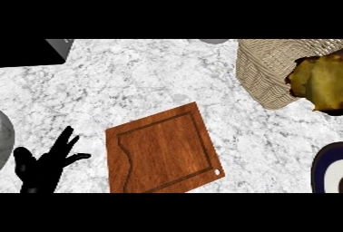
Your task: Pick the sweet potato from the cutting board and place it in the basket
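The wooden cutting board lies in the middle of the counter with nothing on it. The woven basket stands at the upper right. A lumpy yellow-brown sweet potato hangs at the right edge, over the basket's right side and above its rim. Only black slivers of my right hand show along the potato's left and lower edges, curled round it; the rest is hidden or out of view. My left hand rests at the lower left, left of the board, fingers spread and holding nothing.
A dark blue and white plate shows at the lower right edge. A black block fills the top left corner. A grey rounded object sits at the left edge, and another grey shape at the top.
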Robot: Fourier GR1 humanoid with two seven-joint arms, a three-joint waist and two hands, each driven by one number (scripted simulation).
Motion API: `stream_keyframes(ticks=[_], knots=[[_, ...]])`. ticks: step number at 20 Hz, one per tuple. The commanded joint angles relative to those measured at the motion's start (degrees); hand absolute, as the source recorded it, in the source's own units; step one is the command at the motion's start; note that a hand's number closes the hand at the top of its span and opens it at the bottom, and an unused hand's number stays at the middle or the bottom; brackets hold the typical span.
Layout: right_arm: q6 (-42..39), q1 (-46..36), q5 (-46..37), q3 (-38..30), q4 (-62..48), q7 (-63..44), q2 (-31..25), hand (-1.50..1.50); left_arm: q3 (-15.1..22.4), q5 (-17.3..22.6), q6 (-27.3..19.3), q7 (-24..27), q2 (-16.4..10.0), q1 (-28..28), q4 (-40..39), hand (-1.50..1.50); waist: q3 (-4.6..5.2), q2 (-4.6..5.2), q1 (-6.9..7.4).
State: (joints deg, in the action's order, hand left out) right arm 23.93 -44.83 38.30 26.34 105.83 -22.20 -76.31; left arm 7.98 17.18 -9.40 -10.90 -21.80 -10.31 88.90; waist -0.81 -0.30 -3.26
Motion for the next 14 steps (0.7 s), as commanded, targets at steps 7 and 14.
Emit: stream_keyframes(ticks=[7, 14], knots=[[-18.8, 2.6, 0.1, -8.4, -21.9, 9.4, -1.2, 1.50, 2.8, -2.2, 0.9, -5.4, 0.5, 2.6, -4.4, 0.00, 0.83, 0.85, 4.35], [-21.6, 3.0, -6.0, -7.5, -32.4, 17.7, 9.3, 1.50, 2.8, -3.4, 1.6, -5.0, 1.5, 4.9, -7.4, 0.00, 0.81, 0.87, 4.56]])
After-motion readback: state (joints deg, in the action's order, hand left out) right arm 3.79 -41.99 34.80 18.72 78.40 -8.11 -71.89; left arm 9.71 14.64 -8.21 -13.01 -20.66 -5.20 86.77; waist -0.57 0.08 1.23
